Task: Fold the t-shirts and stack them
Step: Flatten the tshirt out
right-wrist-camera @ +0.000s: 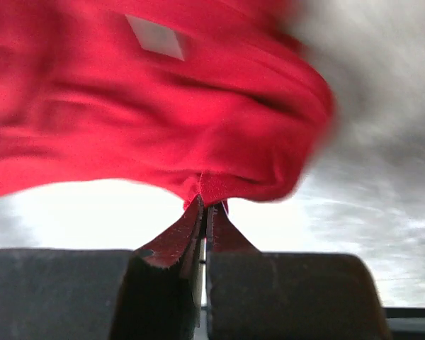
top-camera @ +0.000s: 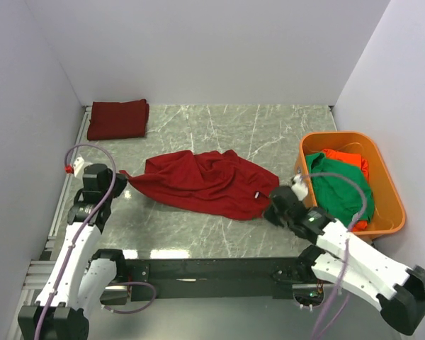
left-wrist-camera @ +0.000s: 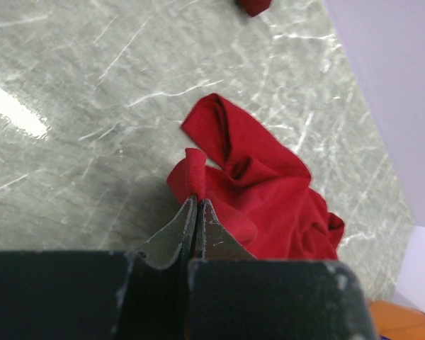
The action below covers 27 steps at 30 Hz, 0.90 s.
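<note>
The left gripper (left-wrist-camera: 195,202) is pinching the crumpled red t-shirt (top-camera: 202,182) at its 9 o'clock tip, the right gripper (right-wrist-camera: 204,205) pinching its 4 o'clock hem; it is lying mid-bench (top-camera: 269,134).

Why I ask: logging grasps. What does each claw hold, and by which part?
Both hold the crumpled red t-shirt: left claw pinches its left end, right claw its right edge.

Grey marble table (top-camera: 219,127), plain white walls (top-camera: 198,49), light glare
</note>
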Tool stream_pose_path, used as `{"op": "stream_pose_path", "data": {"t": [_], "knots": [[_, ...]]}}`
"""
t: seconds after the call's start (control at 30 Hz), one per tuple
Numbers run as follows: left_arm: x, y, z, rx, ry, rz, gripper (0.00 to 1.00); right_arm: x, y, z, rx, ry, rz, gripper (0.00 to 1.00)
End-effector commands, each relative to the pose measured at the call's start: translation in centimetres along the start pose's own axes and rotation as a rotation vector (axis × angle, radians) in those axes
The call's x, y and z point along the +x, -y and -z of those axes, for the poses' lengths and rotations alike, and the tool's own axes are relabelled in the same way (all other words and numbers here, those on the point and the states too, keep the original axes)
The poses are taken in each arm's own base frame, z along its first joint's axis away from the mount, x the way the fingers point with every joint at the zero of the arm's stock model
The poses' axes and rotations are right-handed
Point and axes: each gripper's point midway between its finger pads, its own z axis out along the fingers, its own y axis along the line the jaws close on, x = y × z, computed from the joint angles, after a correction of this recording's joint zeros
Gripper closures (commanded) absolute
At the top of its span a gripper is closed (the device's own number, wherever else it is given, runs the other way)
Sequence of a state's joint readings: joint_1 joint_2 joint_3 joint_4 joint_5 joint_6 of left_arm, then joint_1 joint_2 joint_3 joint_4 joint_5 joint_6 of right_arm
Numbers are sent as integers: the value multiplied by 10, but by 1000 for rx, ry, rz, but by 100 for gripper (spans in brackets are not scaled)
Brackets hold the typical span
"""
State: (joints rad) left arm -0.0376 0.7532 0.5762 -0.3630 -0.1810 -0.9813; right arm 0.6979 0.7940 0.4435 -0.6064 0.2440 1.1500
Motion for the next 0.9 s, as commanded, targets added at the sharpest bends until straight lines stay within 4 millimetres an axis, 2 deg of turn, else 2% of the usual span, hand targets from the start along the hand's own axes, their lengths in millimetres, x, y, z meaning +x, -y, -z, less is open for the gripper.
{"op": "stream_pose_path", "data": {"t": [0.0, 0.03, 0.07, 0.1, 0.13, 0.17, 0.2, 0.23, 0.3, 0.33, 0.37, 0.4, 0.43, 0.47, 0.5, 0.53, 0.6, 0.67, 0.77, 0.8, 0.83, 0.87], "knots": [[-38, 41, 29, 110, 86, -10, 99, -79, -66, 67, -190, 261, 2, 100], [-46, 48, 37, 131, 108, -9, 99, -101, -83, 97, -246, 319, -12, 100], [-52, 53, 42, 140, 124, -14, 99, -114, -88, 112, -258, 365, 6, 100], [-66, 66, 54, 170, 156, -7, 99, -129, -93, 127, -265, 418, 5, 100], [-71, 70, 61, 177, 167, -7, 99, -149, -107, 159, -321, 473, -10, 100], [-76, 74, 66, 184, 175, -7, 99, -158, -108, 170, -316, 502, 14, 100], [-89, 88, 80, 218, 204, 0, 99, -167, -112, 184, -326, 533, 13, 100], [-95, 91, 86, 221, 216, 3, 99, -184, -120, 211, -361, 585, -8, 100], [-114, 109, 109, 272, 264, 17, 99, -197, -125, 235, -392, 633, 2, 100], [-121, 113, 117, 279, 284, 24, 99, -208, -130, 258, -432, 671, -18, 100], [-127, 115, 124, 283, 297, 26, 99, -213, -132, 268, -444, 691, -10, 100], [-138, 124, 140, 310, 329, 36, 99, -217, -134, 279, -463, 706, -8, 100], [-145, 128, 151, 325, 353, 41, 99, -224, -138, 299, -499, 730, -19, 100], [-152, 128, 159, 322, 375, 44, 99, -228, -138, 309, -512, 747, -11, 100], [-164, 137, 177, 355, 411, 53, 99, -231, -140, 318, -528, 758, -7, 100], [-169, 140, 187, 375, 431, 58, 99, -237, -142, 336, -559, 782, -17, 100], [-181, 150, 206, 415, 468, 59, 99, -244, -141, 352, -573, 818, -12, 100], [-189, 159, 217, 441, 488, 56, 99, -252, -143, 372, -606, 864, -12, 100], [-203, 174, 220, 461, 522, 52, 99, -262, -153, 390, -645, 923, 2, 100], [-209, 181, 223, 481, 538, 54, 99, -266, -158, 391, -648, 938, 9, 100], [-212, 188, 214, 476, 532, 47, 100, -272, -169, 392, -652, 959, 11, 100], [-217, 197, 217, 497, 546, 42, 99, -276, -175, 391, -644, 978, 34, 100]]}}
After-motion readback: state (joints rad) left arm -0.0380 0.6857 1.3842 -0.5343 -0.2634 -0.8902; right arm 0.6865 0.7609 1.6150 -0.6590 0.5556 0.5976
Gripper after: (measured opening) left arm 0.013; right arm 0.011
